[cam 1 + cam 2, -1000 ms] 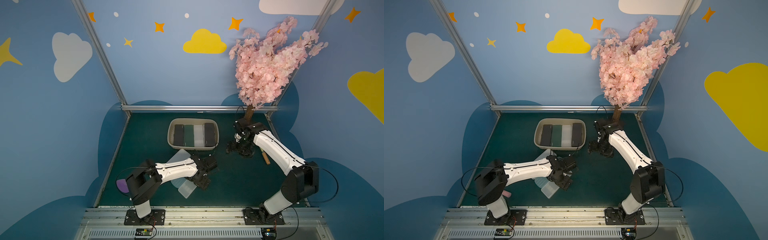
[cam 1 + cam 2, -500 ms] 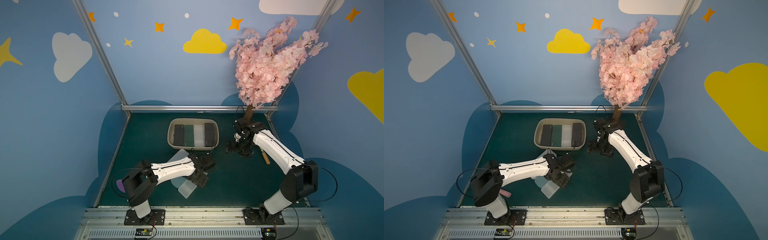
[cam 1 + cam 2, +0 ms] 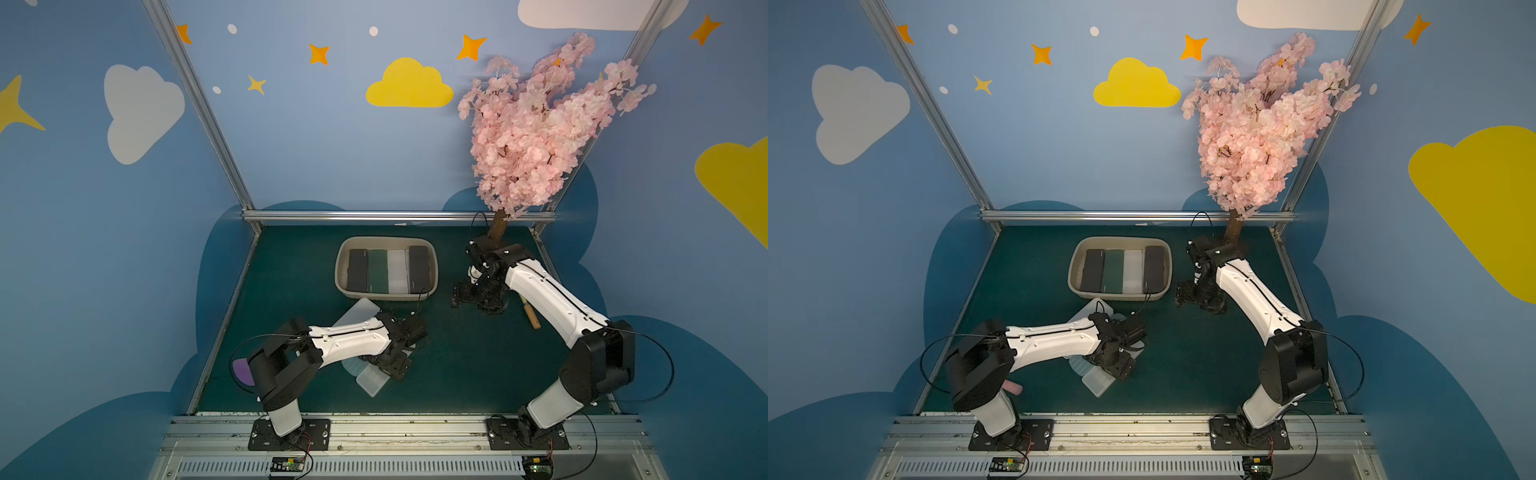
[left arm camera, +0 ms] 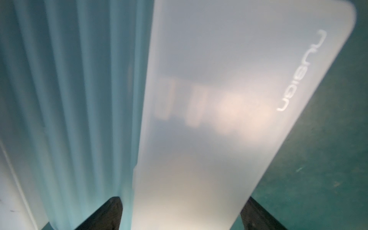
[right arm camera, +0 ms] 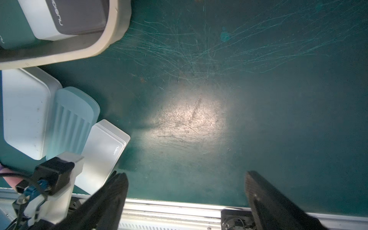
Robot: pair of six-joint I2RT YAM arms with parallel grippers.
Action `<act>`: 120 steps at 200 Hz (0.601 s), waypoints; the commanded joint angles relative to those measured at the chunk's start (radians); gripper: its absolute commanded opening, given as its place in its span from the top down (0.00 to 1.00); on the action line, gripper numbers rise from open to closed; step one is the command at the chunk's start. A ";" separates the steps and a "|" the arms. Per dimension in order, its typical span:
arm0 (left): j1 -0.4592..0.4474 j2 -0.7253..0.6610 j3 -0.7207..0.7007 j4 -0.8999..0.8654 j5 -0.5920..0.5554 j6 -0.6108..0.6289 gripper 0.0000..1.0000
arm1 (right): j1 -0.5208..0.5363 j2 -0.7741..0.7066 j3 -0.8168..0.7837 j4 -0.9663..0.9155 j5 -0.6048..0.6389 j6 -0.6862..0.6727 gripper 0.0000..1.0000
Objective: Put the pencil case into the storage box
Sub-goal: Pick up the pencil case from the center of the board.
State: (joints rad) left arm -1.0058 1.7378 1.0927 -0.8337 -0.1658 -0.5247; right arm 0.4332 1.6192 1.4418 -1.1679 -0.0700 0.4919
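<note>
Pencil case [image 4: 219,99]: frosted white, flat on the green mat [image 5: 258,99] near the front edge, well apart from the box and not in it.
Left gripper [image 4: 179,217]: low over the case, jaws apart, one finger on each long side; contact cannot be told.
Ribbed case [image 4: 69,99]: pale blue, lying against one long side of the pencil case, just where one left finger [image 4: 107,213] comes down.
Tray [image 5: 23,111]: flat and white, beside the ribbed case, between it and the box's front wall.
Box [image 3: 384,240]: beige tub at the back centre; two black cases [image 3: 357,270], a green case [image 3: 377,272] and a white case [image 3: 397,272] lie side by side and fill its floor.
Right gripper [image 5: 185,199]: jaws apart over bare mat, just beside the box.
View: in both top views the left arm covers most of the pencil case.
Surroundings: pink tree [image 3: 536,124] at the back right corner; wooden-handled tool [image 3: 530,314] beside the right arm; purple object [image 3: 242,370] at front left.
</note>
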 commanded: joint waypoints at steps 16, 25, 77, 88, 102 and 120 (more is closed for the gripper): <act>-0.059 0.045 0.045 0.001 0.075 -0.046 0.06 | -0.011 0.019 0.014 -0.023 -0.013 -0.033 0.04; -0.072 0.056 0.064 -0.012 0.074 -0.052 0.06 | -0.014 0.021 0.014 -0.024 -0.014 -0.042 0.04; -0.086 0.070 0.094 -0.039 0.033 -0.116 0.06 | -0.035 0.015 -0.001 -0.023 -0.034 -0.067 0.04; -0.086 0.081 0.102 -0.052 0.011 -0.131 0.06 | -0.036 0.013 -0.008 -0.019 -0.039 -0.066 0.04; -0.082 0.105 0.117 -0.057 0.001 -0.136 0.06 | -0.036 0.011 -0.016 -0.015 -0.042 -0.066 0.04; -0.082 0.148 0.147 -0.052 -0.003 -0.131 0.06 | -0.039 0.010 -0.022 -0.011 -0.044 -0.065 0.04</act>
State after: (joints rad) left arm -1.0920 1.8294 1.1995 -0.8631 -0.1452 -0.6365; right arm 0.4007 1.6302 1.4361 -1.1675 -0.0994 0.4362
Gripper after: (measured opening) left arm 0.938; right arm 0.964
